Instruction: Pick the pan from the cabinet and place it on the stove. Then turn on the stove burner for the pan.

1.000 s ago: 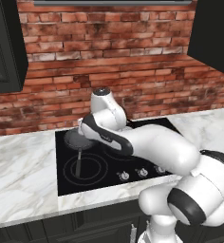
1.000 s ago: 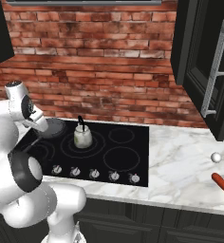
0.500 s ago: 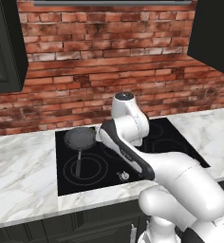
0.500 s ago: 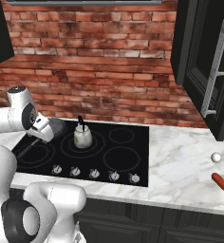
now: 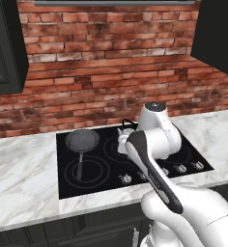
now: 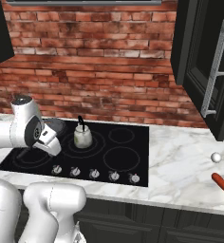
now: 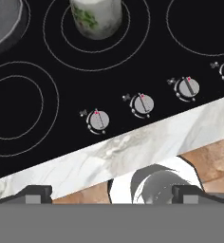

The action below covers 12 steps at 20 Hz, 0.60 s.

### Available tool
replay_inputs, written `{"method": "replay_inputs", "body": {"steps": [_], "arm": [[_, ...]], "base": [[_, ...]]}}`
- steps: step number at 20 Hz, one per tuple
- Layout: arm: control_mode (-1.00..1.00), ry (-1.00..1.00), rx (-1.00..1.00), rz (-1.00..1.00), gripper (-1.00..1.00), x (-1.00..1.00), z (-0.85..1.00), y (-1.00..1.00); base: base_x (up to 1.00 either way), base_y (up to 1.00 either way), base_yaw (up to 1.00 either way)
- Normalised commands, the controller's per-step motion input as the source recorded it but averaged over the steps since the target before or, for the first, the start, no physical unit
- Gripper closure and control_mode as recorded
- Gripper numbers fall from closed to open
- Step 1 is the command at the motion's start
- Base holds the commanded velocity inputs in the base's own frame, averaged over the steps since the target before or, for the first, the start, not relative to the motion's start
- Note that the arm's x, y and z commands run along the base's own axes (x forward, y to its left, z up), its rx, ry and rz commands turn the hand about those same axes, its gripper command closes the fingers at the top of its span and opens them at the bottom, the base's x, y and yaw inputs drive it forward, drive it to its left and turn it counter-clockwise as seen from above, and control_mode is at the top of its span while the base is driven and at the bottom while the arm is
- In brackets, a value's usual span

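The dark grey pan (image 5: 82,140) rests on the stove's (image 5: 94,185) rear-left ring, its long handle pointing toward the front edge; a slice of the pan (image 7: 2,23) also shows in the hand view's upper left corner. My gripper (image 7: 112,192) is open and empty, hovering above the stove's front edge over the row of silver knobs (image 7: 98,120). In the right base view the hand (image 6: 50,140) hangs in front of the pan (image 6: 57,126). The cabinet (image 6: 204,61) stands at the upper right, one door swung open.
A small pale kettle (image 6: 83,136) sits on the middle ring just right of the pan. Several knobs (image 6: 94,173) line the stove's front. On the marble counter (image 6: 180,166) to the right lie a white ball (image 6: 216,157) and a red sausage (image 6: 223,184).
The arm has swung from above the pan rightward and forward to over the knobs. The pan stays on its ring and the jaws stay open.
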Motion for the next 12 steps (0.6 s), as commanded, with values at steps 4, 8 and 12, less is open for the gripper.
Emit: {"method": "replay_inputs", "body": {"steps": [4, 8, 12], "arm": [[-1.0, 0.0, 0.0, 0.0, -1.0, -0.53, 0.09, -0.51], [-1.0, 0.0, 0.0, 0.0, -1.0, -0.25, 0.01, -0.48], [-1.0, 0.0, 0.0, 0.0, -1.0, 0.0, 0.0, -0.35]], "base": [[0.0, 0.0, 0.0], [0.0, 0.0, 0.0], [0.0, 0.0, 0.0]]}}
